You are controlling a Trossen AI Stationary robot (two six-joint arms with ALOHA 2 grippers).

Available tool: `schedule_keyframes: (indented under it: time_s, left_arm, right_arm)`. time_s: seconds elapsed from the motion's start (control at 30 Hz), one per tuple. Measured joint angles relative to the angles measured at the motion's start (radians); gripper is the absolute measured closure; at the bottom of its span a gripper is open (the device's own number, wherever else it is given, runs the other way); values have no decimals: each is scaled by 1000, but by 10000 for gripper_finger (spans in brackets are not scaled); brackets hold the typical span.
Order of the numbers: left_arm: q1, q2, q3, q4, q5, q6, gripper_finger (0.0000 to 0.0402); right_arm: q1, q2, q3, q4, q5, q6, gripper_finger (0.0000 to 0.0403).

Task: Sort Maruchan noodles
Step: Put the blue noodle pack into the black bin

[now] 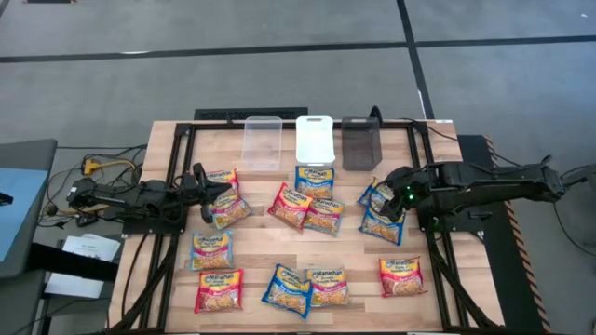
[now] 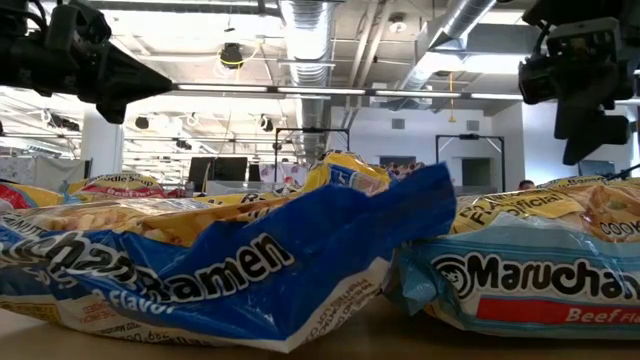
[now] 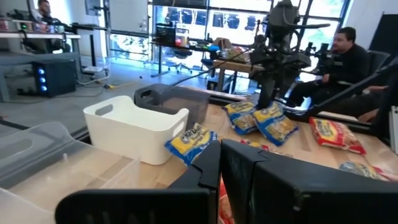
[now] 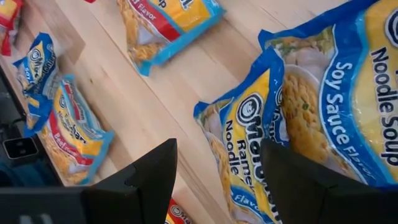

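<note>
From above, the Maruchan noodles (image 1: 307, 228) lie scattered flat across the bench (image 1: 256, 244). Left hand (image 1: 207, 194) sits fingers together over the packets at the left side; right hand (image 1: 389, 200) hangs spread apart above two blue packets (image 1: 381, 213) at the right. Low view: a crumpled blue packet (image 2: 230, 265) fills the foreground. Left wrist: fingers pressed together, a white bin (image 3: 134, 127) ahead. Right wrist: fingers wide over a blue packet (image 4: 249, 149).

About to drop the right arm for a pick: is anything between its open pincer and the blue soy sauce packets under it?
Nothing visible. The right pincer hangs open directly over the two blue soy sauce packets, with only bare table around them. The left pincer, shut, waits across the table.
</note>
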Motion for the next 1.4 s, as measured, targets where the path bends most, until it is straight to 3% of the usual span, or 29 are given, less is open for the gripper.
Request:
schedule_keyframes:
  time_s: [0.23,1.2,1.4]
  left_arm:
    - [0,0,0,1,0,-1,401]
    - [0,0,0,-22,-1,-3,401]
    - [0,0,0,-22,-1,-3,401]
  right_arm:
    - [0,34,1,-37,0,-1,148]
    - [3,406,1,-43,-29,-12,148]
    - [3,469,1,-42,-51,6,194]
